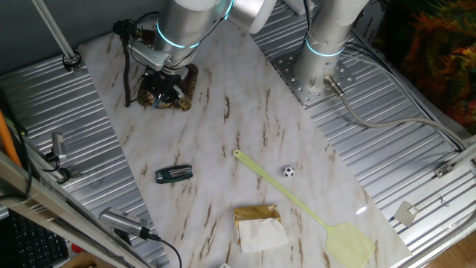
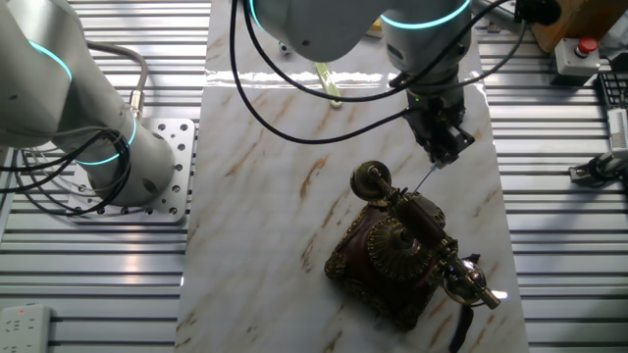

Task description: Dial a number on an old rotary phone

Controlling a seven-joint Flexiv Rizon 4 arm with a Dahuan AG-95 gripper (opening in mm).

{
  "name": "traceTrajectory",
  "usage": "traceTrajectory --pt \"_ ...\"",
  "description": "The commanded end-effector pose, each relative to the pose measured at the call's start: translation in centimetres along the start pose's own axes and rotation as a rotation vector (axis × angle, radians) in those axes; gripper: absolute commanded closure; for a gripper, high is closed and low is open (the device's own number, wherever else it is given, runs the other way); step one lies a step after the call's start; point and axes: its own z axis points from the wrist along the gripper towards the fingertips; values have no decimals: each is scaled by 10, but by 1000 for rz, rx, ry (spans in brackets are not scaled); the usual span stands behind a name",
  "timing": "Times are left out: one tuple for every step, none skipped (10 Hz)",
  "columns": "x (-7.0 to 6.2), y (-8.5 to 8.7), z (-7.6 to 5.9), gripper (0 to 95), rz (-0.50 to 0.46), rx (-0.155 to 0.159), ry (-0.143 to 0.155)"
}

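The pincer is seen hanging above the phone, which stands on the marble-patterned bench directly below and slightly in front of it in the other fixed view. A thin rod is seen running down from the pincer's tip toward the phone's upper part, near the handset; whether the rod touches the phone cannot be told. The pincer is clenched, though its fingertips are small and dark. The handset is laid across the cradle, with one brass end just below the pincer and the other at the far side. The round dial is set on the sloping face of the base.

In one fixed view the phone is largely covered by the pincer. Well apart from the pincer, a dark green tool, a small ball, a yellow fly swatter and a gold-wrapped packet are laid on the bench.
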Motion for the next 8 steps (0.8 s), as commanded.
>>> traceTrajectory --pt "0 0 1 950 20 6 -3" --pt "0 0 1 950 30 11 -7" --pt "0 0 1 950 36 22 -3" --pt "0 0 1 950 38 25 -2" --pt "0 1 2 950 49 27 -3" --pt "-1 1 3 950 55 30 -6" --pt "-2 1 3 950 59 38 -8" --pt "-2 1 3 950 62 52 -1"
